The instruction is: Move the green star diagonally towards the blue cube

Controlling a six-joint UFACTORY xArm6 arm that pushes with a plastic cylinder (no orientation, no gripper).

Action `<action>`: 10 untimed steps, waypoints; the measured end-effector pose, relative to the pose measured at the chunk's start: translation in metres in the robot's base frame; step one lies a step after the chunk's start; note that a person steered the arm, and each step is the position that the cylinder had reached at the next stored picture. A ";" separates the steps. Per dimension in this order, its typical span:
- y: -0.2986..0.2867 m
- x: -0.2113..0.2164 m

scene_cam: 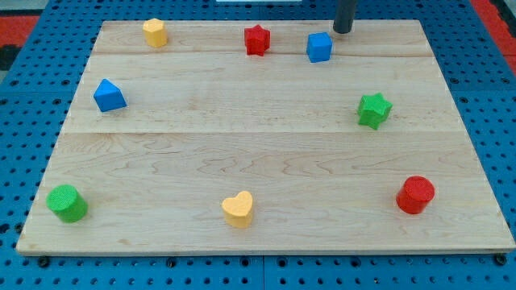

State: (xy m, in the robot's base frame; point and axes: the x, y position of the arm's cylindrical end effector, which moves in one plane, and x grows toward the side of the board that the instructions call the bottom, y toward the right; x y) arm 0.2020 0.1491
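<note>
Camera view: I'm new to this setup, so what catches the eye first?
My tip comes down at the view's top, just up-right of the blue cube. The green star sits alone at the right, below the cube. A red cylinder stands out at bottom right.

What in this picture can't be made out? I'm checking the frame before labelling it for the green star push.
- The rod: the view's top edge cuts off its upper part and the arm.
- My tip, just above-right of the blue cube: contact with the board can't be judged.
- Green star: far sides face away from the camera.
</note>
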 end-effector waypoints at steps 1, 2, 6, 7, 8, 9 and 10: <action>0.011 -0.010; 0.009 0.003; -0.034 0.126; 0.051 0.130; 0.134 0.184; 0.090 0.249; 0.015 0.241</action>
State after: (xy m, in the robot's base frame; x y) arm 0.4430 0.1642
